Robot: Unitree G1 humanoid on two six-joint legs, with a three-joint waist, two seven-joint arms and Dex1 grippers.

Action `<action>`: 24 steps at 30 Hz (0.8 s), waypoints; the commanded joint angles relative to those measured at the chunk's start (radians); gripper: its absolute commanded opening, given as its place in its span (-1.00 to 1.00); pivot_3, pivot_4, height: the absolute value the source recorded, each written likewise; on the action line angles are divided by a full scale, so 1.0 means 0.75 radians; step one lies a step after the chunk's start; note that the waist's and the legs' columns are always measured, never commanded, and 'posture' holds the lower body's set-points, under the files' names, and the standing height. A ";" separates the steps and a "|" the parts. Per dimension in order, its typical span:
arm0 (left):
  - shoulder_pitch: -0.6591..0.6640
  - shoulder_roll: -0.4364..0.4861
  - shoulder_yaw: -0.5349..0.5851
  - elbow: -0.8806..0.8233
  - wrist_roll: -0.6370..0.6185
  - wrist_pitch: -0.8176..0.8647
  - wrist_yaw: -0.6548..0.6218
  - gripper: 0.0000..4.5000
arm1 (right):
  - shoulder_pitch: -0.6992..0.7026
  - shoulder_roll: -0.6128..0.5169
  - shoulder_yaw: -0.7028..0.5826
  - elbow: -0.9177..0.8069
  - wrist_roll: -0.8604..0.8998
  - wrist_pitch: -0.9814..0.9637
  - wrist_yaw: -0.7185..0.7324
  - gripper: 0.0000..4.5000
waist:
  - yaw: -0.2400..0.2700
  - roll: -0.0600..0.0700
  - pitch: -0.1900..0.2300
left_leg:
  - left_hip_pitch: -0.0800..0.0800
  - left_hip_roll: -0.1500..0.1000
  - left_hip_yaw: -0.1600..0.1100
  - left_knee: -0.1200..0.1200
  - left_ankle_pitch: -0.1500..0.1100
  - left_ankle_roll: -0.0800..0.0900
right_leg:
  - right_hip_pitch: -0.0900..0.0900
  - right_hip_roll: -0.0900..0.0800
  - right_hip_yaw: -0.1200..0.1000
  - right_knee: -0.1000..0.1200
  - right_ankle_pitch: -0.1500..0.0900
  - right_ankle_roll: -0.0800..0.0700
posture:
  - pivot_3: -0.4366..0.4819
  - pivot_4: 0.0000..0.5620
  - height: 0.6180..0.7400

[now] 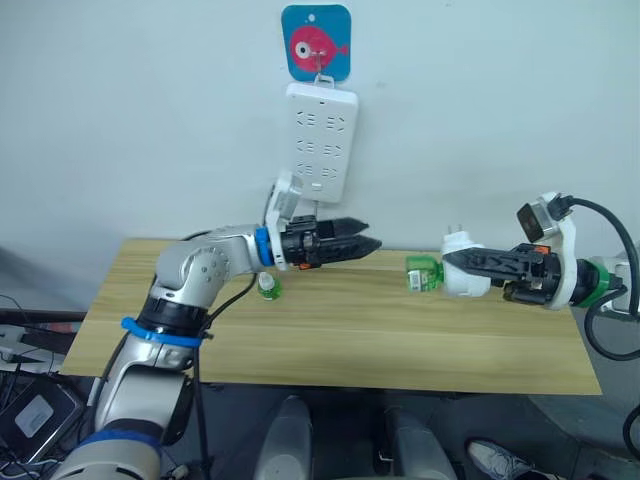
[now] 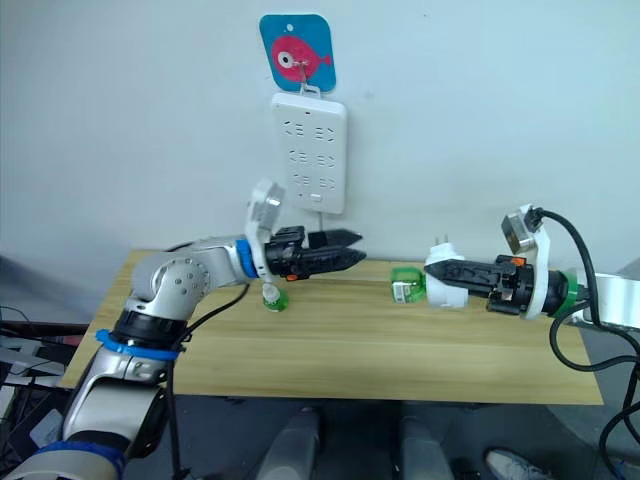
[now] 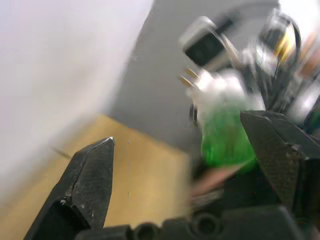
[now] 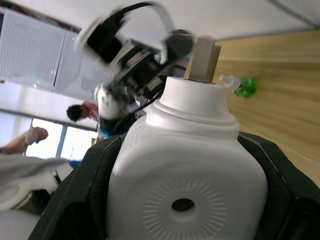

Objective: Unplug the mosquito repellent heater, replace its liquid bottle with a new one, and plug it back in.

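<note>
My right gripper point(image 1: 452, 263) is shut on the white mosquito repellent heater point(image 1: 464, 270) and holds it above the right part of the wooden table point(image 1: 400, 345). The heater's prongs point(image 1: 455, 230) point up, and a green liquid bottle point(image 1: 423, 272) sticks out of it toward the left. A second green bottle point(image 1: 269, 287) with a white cap stands on the table at the back left. My left gripper point(image 1: 366, 240) hovers open above and to the right of that bottle, its fingers pointing at the heater. In the left wrist view the heater's green bottle point(image 3: 222, 142) lies ahead between the open fingers point(image 3: 90, 185).
A long white power strip point(image 1: 321, 140) hangs on the wall above the table's back edge, under a blue fish hook point(image 1: 316, 42). A black cable point(image 1: 610, 330) runs off my right wrist.
</note>
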 commanded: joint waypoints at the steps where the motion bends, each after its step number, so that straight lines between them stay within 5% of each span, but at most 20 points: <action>1: 0.047 -0.074 -0.042 0.087 0.402 -0.900 -0.100 0.99 | -0.058 0.005 -0.058 0.053 0.032 0.012 0.000 0.39 | 0.016 0.000 0.000 | -0.001 0.000 0.001 0.000 0.000 0.000 | 0.000 0.000 0.001 0.000 0.000 0.000 | 0.60 -0.23 1.00; 5: 0.036 -0.168 -0.015 0.370 0.648 -1.720 -0.051 0.99 | -0.108 0.023 -0.046 0.096 0.032 0.037 -0.014 0.39 | 0.060 0.000 0.000 | -0.002 0.000 0.005 0.002 0.000 0.000 | -0.001 -0.001 0.005 -0.004 0.001 -0.002 | 0.61 -0.25 1.00; 9: -0.021 -0.259 0.031 0.606 0.901 -2.109 0.169 0.99 | -0.154 0.064 -0.020 0.078 0.032 0.055 -0.024 0.39 | 0.091 0.000 0.000 | -0.001 0.000 0.009 0.002 0.000 0.001 | -0.001 0.000 0.010 -0.003 0.004 0.003 | 0.61 -0.25 1.00; 16: -0.154 -0.335 0.122 0.761 1.248 -2.300 0.537 0.99 | -0.162 0.097 -0.012 0.050 0.032 0.079 -0.029 0.39 | 0.140 0.000 0.000 | -0.001 -0.001 0.015 0.006 -0.001 0.001 | -0.001 0.000 0.017 -0.002 0.008 0.010 | 0.62 -0.27 1.00; 24: -0.182 -0.311 0.058 0.769 1.428 -2.355 0.773 0.99 | -0.184 0.136 -0.001 0.028 0.032 0.070 -0.045 0.39 | 0.156 0.000 0.000 | 0.003 -0.001 0.023 0.007 -0.001 0.001 | -0.001 0.000 0.025 -0.001 0.011 0.014 | 0.62 -0.29 1.00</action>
